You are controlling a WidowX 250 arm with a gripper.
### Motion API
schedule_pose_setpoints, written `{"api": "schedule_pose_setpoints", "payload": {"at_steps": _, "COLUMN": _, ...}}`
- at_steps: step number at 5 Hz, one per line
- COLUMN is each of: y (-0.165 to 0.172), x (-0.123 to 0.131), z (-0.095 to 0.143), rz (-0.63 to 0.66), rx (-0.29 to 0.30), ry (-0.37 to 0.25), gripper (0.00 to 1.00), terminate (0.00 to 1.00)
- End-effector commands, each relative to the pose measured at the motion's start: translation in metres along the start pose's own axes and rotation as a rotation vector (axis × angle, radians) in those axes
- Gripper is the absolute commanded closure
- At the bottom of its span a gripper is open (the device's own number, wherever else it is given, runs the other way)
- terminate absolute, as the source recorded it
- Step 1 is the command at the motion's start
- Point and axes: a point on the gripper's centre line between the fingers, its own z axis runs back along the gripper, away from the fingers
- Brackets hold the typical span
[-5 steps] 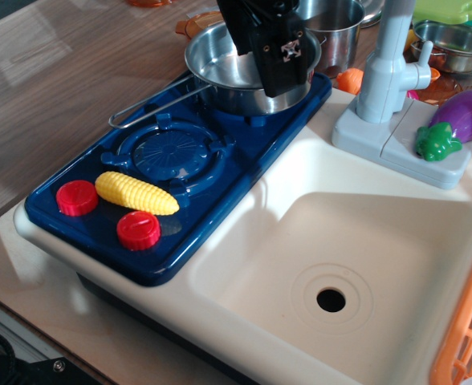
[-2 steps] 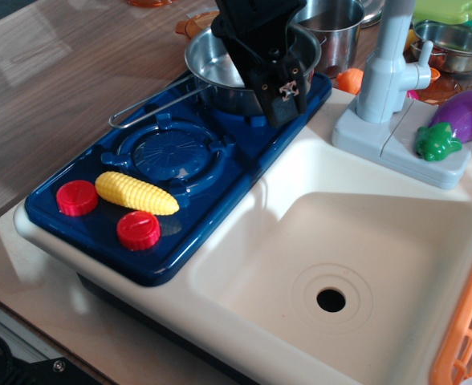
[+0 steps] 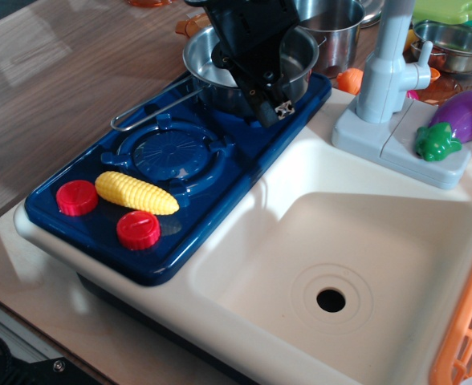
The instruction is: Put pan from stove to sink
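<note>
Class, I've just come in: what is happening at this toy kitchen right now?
A black robot gripper is lowered over the near rim of the steel pan, which sits on the back burner of the blue stove. Whether its fingers have closed on the rim cannot be told. The pan's wire handle points left. The cream sink beside it holds nothing. A toy corn cob lies on the stove's front.

Shiny steel pan (image 3: 296, 60) sits upright on the blue stove's (image 3: 99, 224) far burner, wire handle pointing left; cream sink (image 3: 429, 241) right
</note>
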Motion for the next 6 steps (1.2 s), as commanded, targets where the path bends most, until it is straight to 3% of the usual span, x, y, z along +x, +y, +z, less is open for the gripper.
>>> {"api": "schedule_pose_setpoints", "payload": {"at_steps": 1, "y": 0.004, "x": 0.005, "z": 0.02, "rz": 0.02, "rx": 0.023, "ry": 0.033, "gripper": 1.0, "terminate": 0.0}}
{"api": "schedule_pose_setpoints", "payload": {"at_steps": 2, "y": -0.006, "x": 0.007, "z": 0.044, "rz": 0.074, "rx": 0.069, "ry": 0.101, "gripper": 1.0, "terminate": 0.0}}
{"api": "schedule_pose_setpoints", "payload": {"at_steps": 4, "y": -0.068, "x": 0.002, "z": 0.071, "rz": 0.234, "rx": 0.149, "ry": 0.151, "gripper": 1.0, "terminate": 0.0}}
{"api": "schedule_pose_setpoints", "payload": {"at_steps": 6, "y": -0.125, "x": 0.014, "z": 0.056, "rz": 0.326, "rx": 0.144, "ry": 0.146, "gripper": 1.0, "terminate": 0.0}}
